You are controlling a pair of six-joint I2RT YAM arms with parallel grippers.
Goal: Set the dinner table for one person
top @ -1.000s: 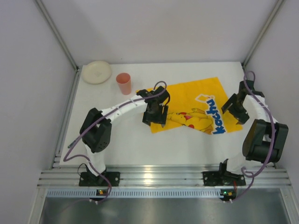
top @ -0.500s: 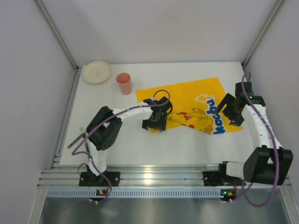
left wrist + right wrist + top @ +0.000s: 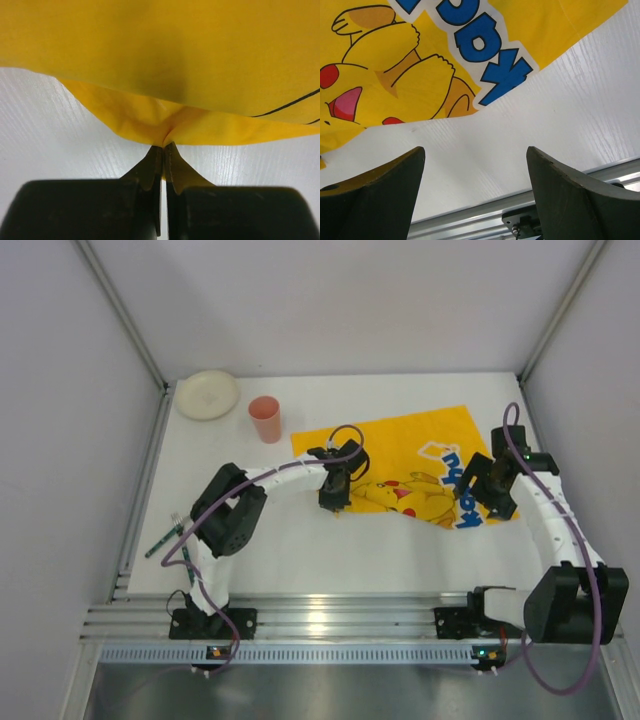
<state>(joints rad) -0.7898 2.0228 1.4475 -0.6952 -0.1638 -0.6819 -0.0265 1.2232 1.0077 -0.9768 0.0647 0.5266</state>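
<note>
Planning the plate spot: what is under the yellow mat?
White dinner table shows beneath the lifted corner of the yellow mat, pinched by the left end effector. Whatever lies under its flat middle is covered.

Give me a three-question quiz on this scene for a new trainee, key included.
1. True or false: the left tool is shut on an edge of the yellow mat.
2. Pick one. The right tool is: A) open, holding nothing; B) shut on the mat; C) shut on nothing.
3. Short answer: what stands on the table between the cream plate and the mat?
Key: 1 true; 2 A; 3 the pink cup.
</note>
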